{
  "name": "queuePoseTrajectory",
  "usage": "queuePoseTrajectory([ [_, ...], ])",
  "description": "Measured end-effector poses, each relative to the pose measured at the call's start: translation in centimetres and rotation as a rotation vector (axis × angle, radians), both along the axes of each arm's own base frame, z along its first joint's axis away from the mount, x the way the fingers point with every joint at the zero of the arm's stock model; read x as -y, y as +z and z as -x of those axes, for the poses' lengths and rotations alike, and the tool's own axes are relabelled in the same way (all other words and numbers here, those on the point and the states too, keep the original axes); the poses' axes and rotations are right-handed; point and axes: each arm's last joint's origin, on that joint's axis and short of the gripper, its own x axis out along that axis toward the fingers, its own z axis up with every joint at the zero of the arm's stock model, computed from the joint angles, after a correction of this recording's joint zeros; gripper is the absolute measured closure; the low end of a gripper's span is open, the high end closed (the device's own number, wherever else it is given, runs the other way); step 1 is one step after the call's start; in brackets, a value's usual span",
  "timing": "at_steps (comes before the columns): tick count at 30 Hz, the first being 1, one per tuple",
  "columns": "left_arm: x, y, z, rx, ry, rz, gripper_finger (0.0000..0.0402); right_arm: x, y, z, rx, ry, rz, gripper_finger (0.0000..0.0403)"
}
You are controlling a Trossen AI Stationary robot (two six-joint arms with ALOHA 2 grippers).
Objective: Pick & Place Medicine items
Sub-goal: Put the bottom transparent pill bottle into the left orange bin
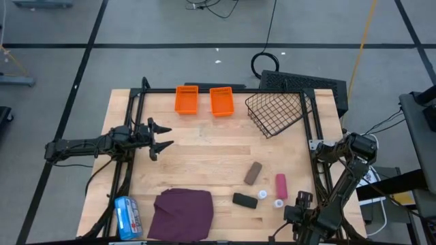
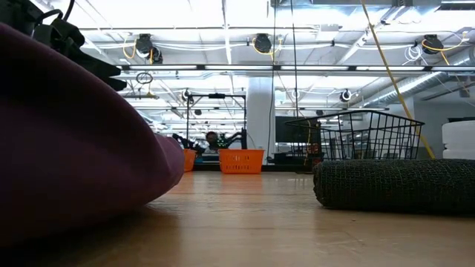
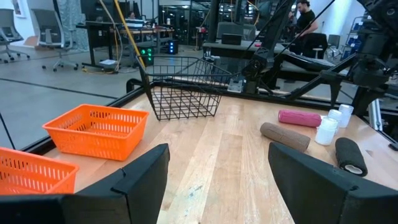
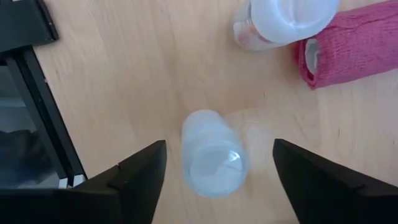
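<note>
Item 1: small translucent white round plastic bottle [image 4: 212,154], standing upright on the pale wooden table [image 1: 204,146]. It sits directly below the right gripper [image 4: 214,180], centred between the two dark fingers and touching neither. The fingers stand wide apart and hold nothing.

Item 2: second white round bottle [image 4: 287,20], just beyond the gripper's reach line, touching or nearly touching the pink item.

Item 3: pink roll of woven fabric, tube-shaped [image 4: 351,50], lying on its side beside the second bottle, ahead of the right gripper.

Item 4: grey-brown oblong roll [image 1: 253,173], lying further from the right gripper, toward the table's centre.

Item 5: black oblong roll [image 1: 244,200], lying near the front edge, to the side of the right gripper.

Item 6: third white round bottle, between the second bottle and the black roll.

Receptacles: black wire basket [image 1: 276,112], tipped at the far edge; two orange plastic mesh trays [image 1: 187,99], well away from either gripper. No medicine item can be seen in any of them.

Other stock: crumpled purple cloth [image 1: 182,214]; blue-and-white packet [image 1: 127,216].

Left gripper [image 1: 162,135]: waiting over the left side of the table, fingers wide apart, empty.

Progress, as judged: all six items remain on the table; none placed. The first grasp is being lined up; every pick and placement is left.
</note>
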Motion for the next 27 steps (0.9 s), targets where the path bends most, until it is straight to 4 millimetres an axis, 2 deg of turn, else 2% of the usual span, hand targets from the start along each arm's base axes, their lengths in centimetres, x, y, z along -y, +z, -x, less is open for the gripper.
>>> queuePoseTrajectory([
  [13, 0.0, 0.0, 0.0, 0.0, -0.001, 0.0, 0.0119, 0.0, 0.0, -0.1, -0.003, -0.004, -0.007, 0.0273],
  [17, 0.0, 0.0, 0.0, 0.0, -0.001, 0.0, 0.0119, 0.0, 0.4, -0.2, -0.013, -0.011, -0.048, 0.0278],
  [21, 0.0, 0.0, 0.0, 0.0, 0.0, 0.0, 0.0119, 0.1, 1.8, -0.6, 0.029, -0.023, -0.146, 0.0278],
  [27, 0.0, 0.0, 0.0, 0.0, -0.001, 0.0, 0.0119, 0.7, 4.7, -1.8, 0.22, 0.022, -0.269, 0.0278],
])
